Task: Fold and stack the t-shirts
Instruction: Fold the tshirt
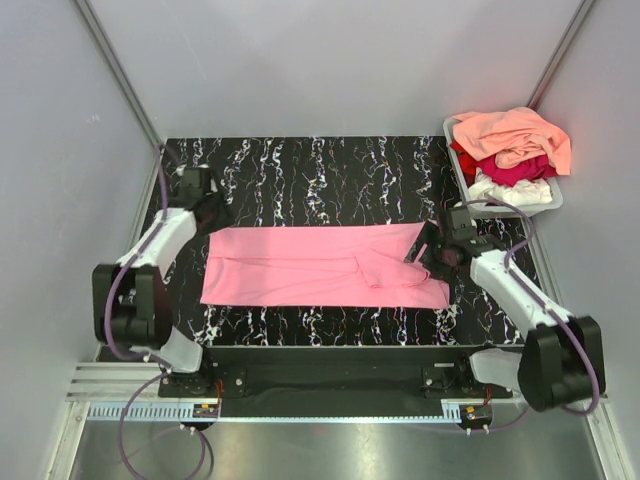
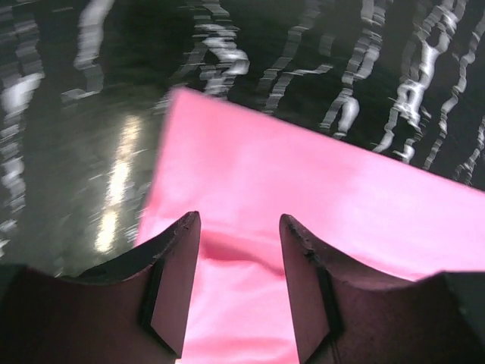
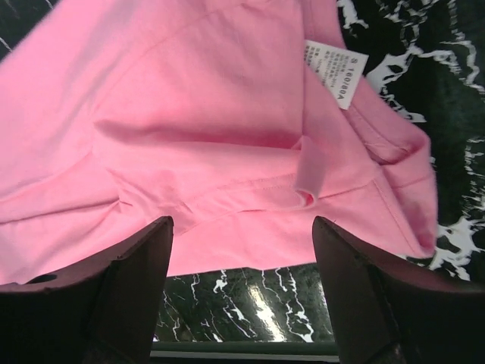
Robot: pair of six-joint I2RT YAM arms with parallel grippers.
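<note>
A bubblegum pink t-shirt (image 1: 320, 265) lies folded into a long flat strip across the black marbled table (image 1: 300, 170). My left gripper (image 1: 212, 222) hovers at the strip's far left corner. In the left wrist view the left gripper (image 2: 239, 220) is open over the pink cloth (image 2: 303, 189), with nothing between the fingers. My right gripper (image 1: 428, 255) sits at the strip's right end. In the right wrist view the right gripper (image 3: 242, 221) stands wide open at the edge of the pink cloth (image 3: 189, 114). The white neck label (image 3: 333, 64) shows there.
A grey tub (image 1: 548, 205) at the table's back right corner holds a peach-orange tee (image 1: 515, 135) on top, a crimson one (image 1: 515, 170) and a white one (image 1: 505, 188) beneath. Grey walls enclose the table on three sides.
</note>
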